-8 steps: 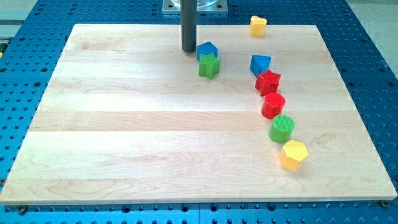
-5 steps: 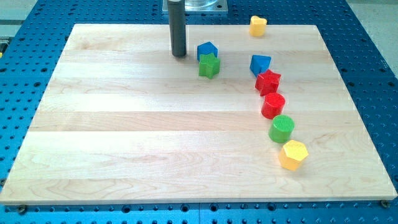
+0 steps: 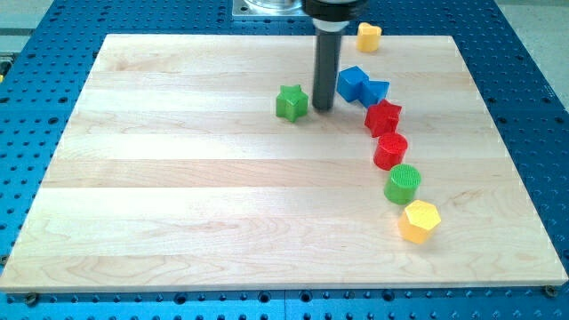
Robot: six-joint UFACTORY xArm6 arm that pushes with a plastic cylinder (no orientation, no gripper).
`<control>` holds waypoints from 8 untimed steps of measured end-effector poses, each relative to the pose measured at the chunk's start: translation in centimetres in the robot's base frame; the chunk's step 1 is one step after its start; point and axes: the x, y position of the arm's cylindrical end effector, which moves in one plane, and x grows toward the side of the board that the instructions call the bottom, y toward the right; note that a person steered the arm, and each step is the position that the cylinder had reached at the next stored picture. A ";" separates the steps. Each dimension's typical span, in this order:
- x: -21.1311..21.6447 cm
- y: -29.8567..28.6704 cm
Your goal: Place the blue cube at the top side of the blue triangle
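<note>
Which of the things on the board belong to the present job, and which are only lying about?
Belong to the job:
blue cube
blue triangle, touching the cube on the view's right
my tip, just left of the cube

Lying about:
green star
red star
red cylinder
green cylinder
yellow hexagon
small yellow block at the view's top

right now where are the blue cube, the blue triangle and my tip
blue cube (image 3: 352, 83), camera view, on its top face
blue triangle (image 3: 377, 90), camera view, on its top face
my tip (image 3: 323, 108), camera view, the rod's very end, between green star and blue cube
</note>
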 end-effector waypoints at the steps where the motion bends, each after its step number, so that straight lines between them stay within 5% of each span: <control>1: -1.8 1.4; 7: -6.9 2.3; 8: -4.6 -4.5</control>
